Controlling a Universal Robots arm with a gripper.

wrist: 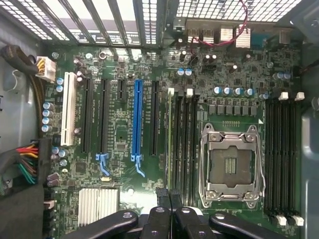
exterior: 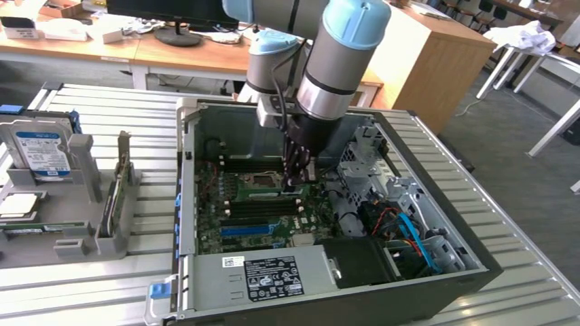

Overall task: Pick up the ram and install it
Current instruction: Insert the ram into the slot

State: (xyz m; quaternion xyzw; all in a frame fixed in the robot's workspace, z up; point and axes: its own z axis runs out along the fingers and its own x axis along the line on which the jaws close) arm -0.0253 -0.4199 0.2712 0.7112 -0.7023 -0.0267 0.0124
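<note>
Down inside the computer case (exterior: 187, 149), the jaws look clamped on the ram (wrist: 169, 144). It stands on its thin edge, running straight out from them, lined up with the black slots (wrist: 185, 149) just beside it.

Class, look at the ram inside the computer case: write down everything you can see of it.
The ram shows edge-on in the wrist view: a long, thin, pale green strip, its label and chips hidden. It stands on edge along the outermost of the black memory slots, on the side away from the metal CPU socket. The pincer grips one end between its dark fingertips. Whether it is fully seated cannot be told.
</note>
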